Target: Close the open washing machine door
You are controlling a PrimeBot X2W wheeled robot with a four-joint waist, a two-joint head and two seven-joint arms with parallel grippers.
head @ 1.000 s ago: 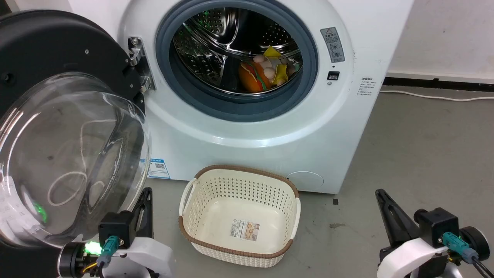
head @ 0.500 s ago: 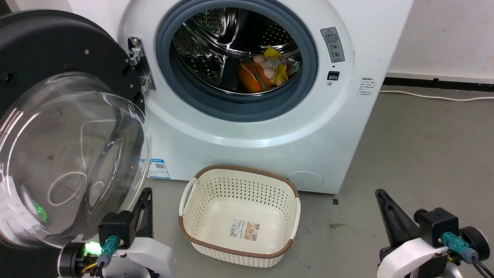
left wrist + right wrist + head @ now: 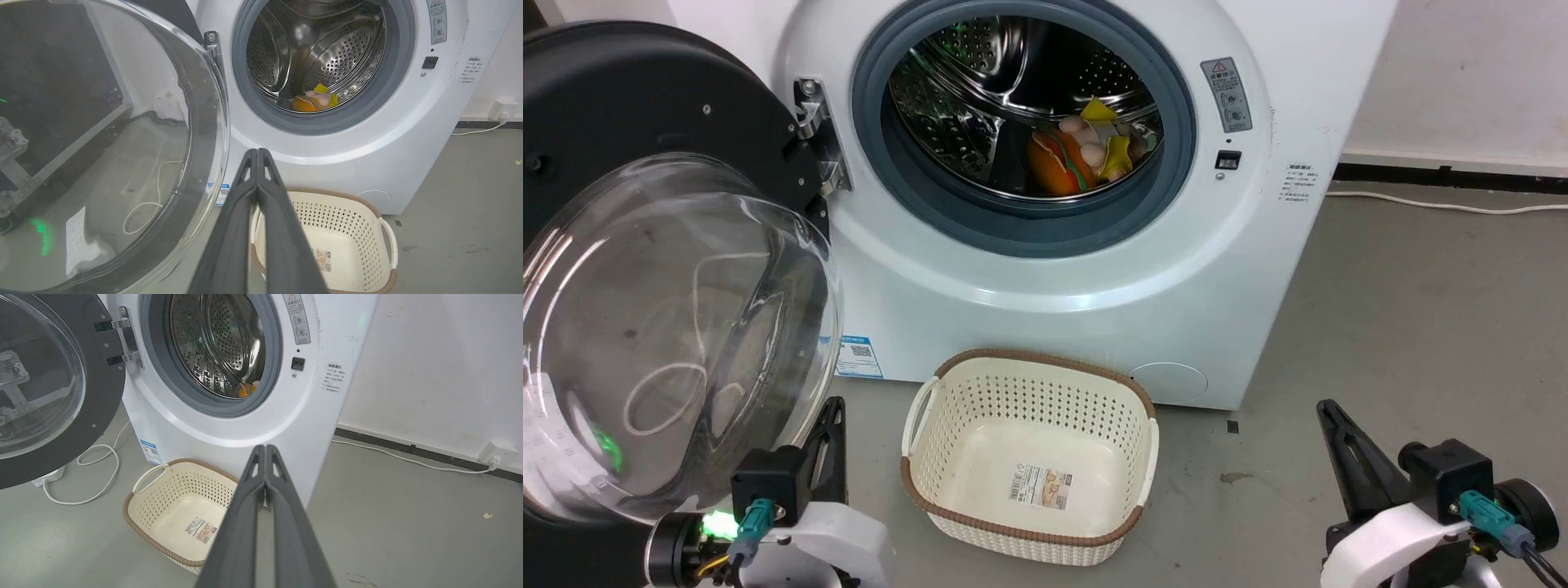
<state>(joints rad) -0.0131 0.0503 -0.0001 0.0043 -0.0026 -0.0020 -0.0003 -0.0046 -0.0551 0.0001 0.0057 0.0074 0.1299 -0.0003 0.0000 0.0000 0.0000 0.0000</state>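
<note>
Two grippers are seen low in the head view, each with its jaws pressed together on nothing. The left gripper [image 3: 257, 150] is held just beside the lower right edge of the washing machine door [image 3: 629, 106], though contact between them cannot be made out. The right gripper [image 3: 265, 446] is held well apart from it, over the bare grey floor [image 3: 1421, 343] to the right of the washing machine [image 3: 1054, 310]. The door is swung wide open to the left of the drum mouth and is carried on a metal hinge [image 3: 810, 122] at the left side of the white front. Its bulging clear glass bowl [image 3: 670, 327] is faced toward the head camera, framed by the wide black rim. The grey rubber gasket [image 3: 1029, 237] is fully exposed around the perforated steel drum [image 3: 980, 82], and a small heap of orange and yellow soft items [image 3: 1078, 155] is seen at the drum's bottom. A blue label sticker [image 3: 858, 357] is fixed low on the machine's front, near the door's glass. A cream perforated basket [image 3: 1013, 529] with a brown rim is set on the floor just in front of the machine, between the two grippers, and a paper label is stuck to its bottom. A looped white cord [image 3: 98, 473] is laid on the floor beneath the door, and a white cable [image 3: 1421, 204] is run along the floor near the foot of the wall on the right.
</note>
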